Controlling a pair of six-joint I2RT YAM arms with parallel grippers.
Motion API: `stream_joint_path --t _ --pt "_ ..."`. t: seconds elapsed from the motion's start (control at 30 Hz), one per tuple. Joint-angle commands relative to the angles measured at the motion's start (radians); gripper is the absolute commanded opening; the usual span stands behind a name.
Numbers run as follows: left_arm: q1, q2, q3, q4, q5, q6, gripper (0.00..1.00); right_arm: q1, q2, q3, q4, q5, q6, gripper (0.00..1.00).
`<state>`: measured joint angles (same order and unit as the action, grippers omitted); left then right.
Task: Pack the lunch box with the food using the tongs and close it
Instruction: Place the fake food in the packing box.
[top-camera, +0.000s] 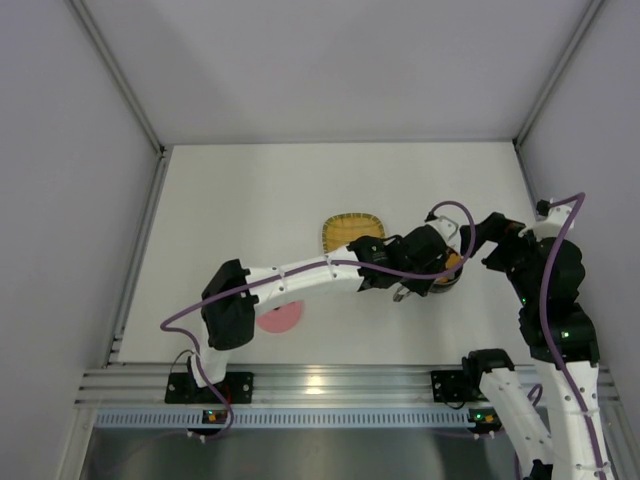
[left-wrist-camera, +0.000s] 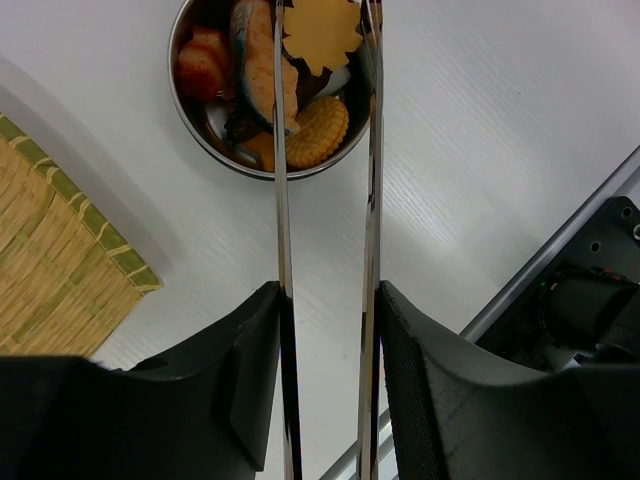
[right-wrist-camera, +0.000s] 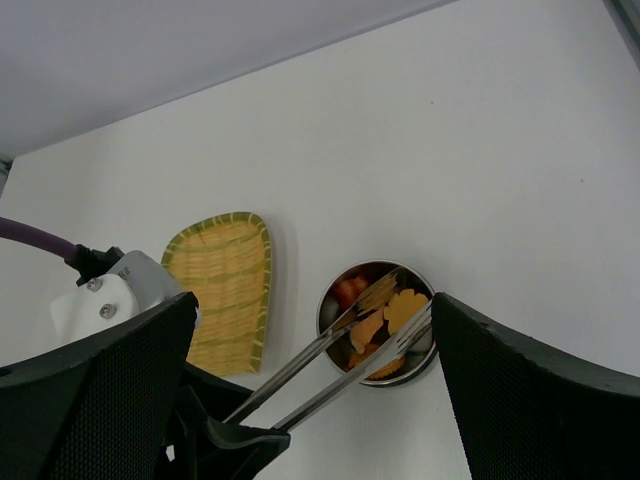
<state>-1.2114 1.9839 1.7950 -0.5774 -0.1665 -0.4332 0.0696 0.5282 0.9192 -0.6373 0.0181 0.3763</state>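
Tongs (left-wrist-camera: 373, 200) over box (left-wrist-camera: 240, 168), food (left-wrist-camera: 318, 130) inside.
My L jaws grip tongs, tips over food; R jaws wide open, empty.

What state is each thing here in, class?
lunch box, open, food inside
food, in the lunch box
lid, off, flat on table
tongs, held, arms apart, tips over lunch box
tray, no food showing
left end effector, shut on tongs
right end effector, open, empty

Yellow woven tray (top-camera: 345, 228) with green rim, flat near the middle of the white counter (top-camera: 250, 190), pale walls (top-camera: 330, 60) on three edges, metal rail (top-camera: 330, 384) along the near edge
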Motion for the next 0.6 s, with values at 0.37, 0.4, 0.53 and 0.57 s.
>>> stream_joint_path --t 0.37,0.4,0.53,0.57 --pt "0.003 -0.033 0.027 0.050 -0.005 0.021 0.49 -0.010 -0.007 0.033 -0.010 0.013 -0.013 0.99" --pt "0.003 -0.048 0.017 0.054 -0.004 0.024 0.49 -0.010 -0.007 0.033 -0.010 0.011 -0.013 0.99" --pt "0.003 -0.111 -0.028 0.108 -0.005 0.030 0.49 -0.010 -0.007 0.035 -0.010 0.011 -0.013 0.99" --pt "0.003 -0.126 -0.037 0.125 -0.017 0.030 0.50 -0.011 -0.007 0.035 -0.010 0.011 -0.011 0.99"
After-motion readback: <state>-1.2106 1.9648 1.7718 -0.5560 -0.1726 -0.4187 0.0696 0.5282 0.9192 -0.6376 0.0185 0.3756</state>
